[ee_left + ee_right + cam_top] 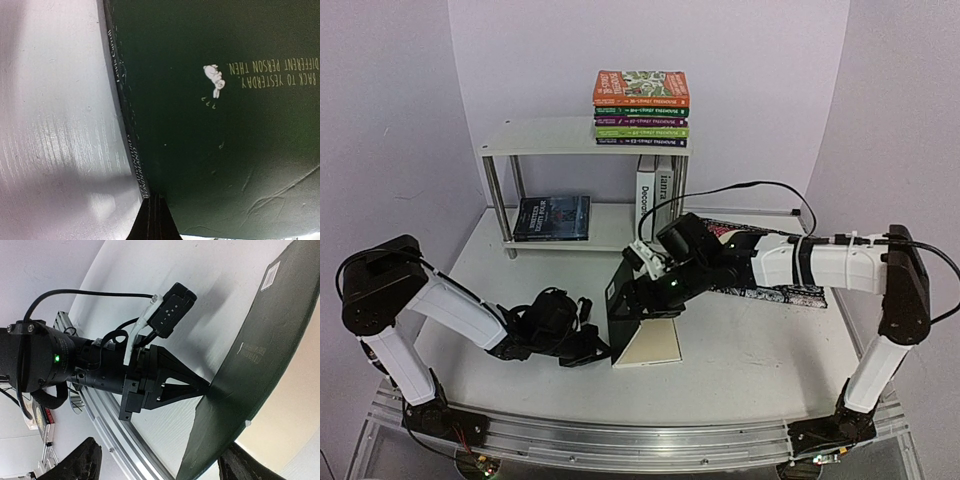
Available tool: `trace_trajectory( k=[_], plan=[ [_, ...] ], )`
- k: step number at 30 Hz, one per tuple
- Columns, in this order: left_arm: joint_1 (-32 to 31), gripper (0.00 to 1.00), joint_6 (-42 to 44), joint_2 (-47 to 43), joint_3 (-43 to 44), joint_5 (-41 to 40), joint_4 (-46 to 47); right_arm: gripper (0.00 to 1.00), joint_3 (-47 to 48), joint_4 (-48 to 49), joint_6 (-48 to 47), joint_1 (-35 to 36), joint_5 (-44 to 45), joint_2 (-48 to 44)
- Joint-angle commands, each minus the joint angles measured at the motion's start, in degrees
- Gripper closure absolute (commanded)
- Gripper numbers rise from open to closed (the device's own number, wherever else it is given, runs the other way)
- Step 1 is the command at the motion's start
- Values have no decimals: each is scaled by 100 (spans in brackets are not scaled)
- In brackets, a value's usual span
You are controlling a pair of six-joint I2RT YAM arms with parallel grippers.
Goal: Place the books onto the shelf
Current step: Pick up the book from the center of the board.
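Open on the surface (750, 350) in front of the shelf (545, 138) — a dark green book (625, 300), cover lifted, cream pages facing up. Left end effector (205, 386) pinched tight on the edge of that cover. Right end effector (160, 462) spread wide, fingers (85, 460) either side of the cover's lower edge. On the top board, a flat stack of colourful paperbacks (641, 110) — on the lower tier, upright books (655, 185) and one dark book (552, 217) lying flat.
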Motion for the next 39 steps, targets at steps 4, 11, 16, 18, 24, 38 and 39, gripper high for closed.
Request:
trace_trajectory(
  k=[4, 11, 16, 18, 24, 38, 39],
  plan=[
    [-15, 100, -27, -281, 29, -51, 57, 32, 140, -285, -2, 62, 251, 316],
    [-18, 100, -64, -475, -152, -136, 58, 69, -175, 170, 551, 55, 528, 488],
    [-15, 100, -129, -797, -393, -330, 58, 92, -427, 254, 762, 19, 807, 287],
    [-18, 98, -174, -1048, -542, -447, 65, 98, -612, 405, 871, -14, 803, 107],
    [-15, 81, -512, -1933, -959, -558, 121, 100, -1111, 995, 1226, -118, 773, -383],
    [35, 1, -1365, -2902, -2144, -404, 2113, 100, -1659, 2310, 2221, -365, -74, -850],
    [61, 2, -1441, -2762, -2201, -305, 2444, 100, -1673, 2414, 2279, -361, -156, -863]
  ],
)
